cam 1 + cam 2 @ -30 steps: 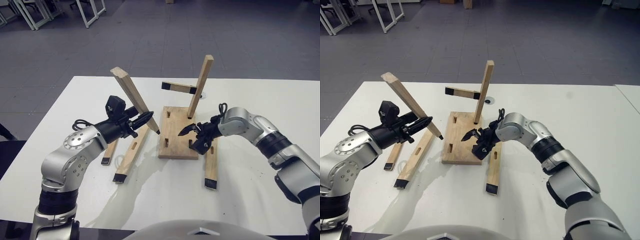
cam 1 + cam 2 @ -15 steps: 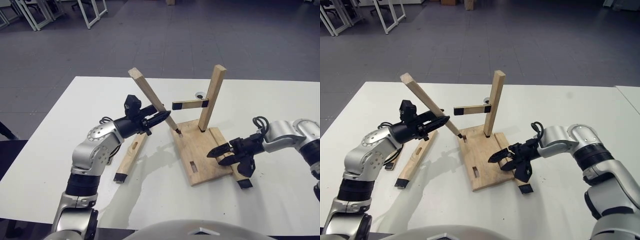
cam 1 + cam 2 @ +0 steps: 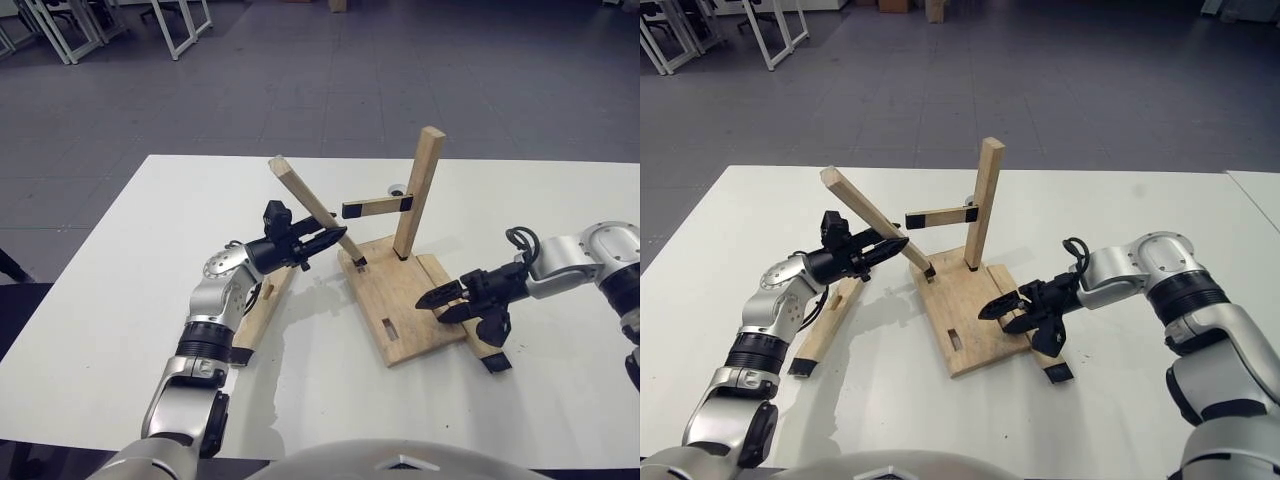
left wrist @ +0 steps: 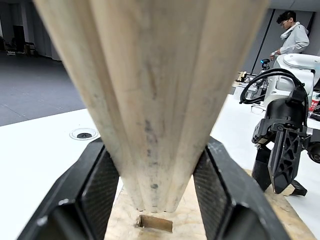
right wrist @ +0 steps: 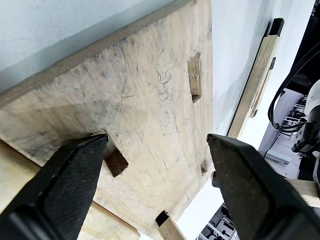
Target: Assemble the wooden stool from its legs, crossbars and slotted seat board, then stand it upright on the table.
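**Left eye view.** The left gripper (image 3: 322,240) is clamped on a tilted stool leg (image 3: 300,190). The leg's dark lower end meets the slotted seat board (image 3: 405,310) near its far left corner. Over the last second the board has been slid and turned toward the robot's right. The gripped leg has followed it, its tip going from beside the board to over it. In the last half second the leg has sunk to a flatter tilt. The right gripper (image 3: 448,297), its fingers spread, sits at the board's near right edge, just above a loose leg (image 3: 492,352) lying on the table (image 3: 120,250).

**Right eye view.** An upright leg (image 3: 983,200) already stands in the board's far side. It carries a crossbar (image 3: 937,216) that points to the robot's left. A flat leg (image 3: 825,325) lies on the table beside the left forearm.

**Left wrist view.** Both fingers (image 4: 97,192) press the sides of the stool leg. An open slot (image 4: 155,223) shows directly beyond its end. The leg looks lined up but not yet seated, so it probably has to be brought upright and pushed in.

**Right wrist view.** The spread fingers (image 5: 65,185) straddle the board's face and pinch nothing. The right gripper appears placed to steady the board during insertion.
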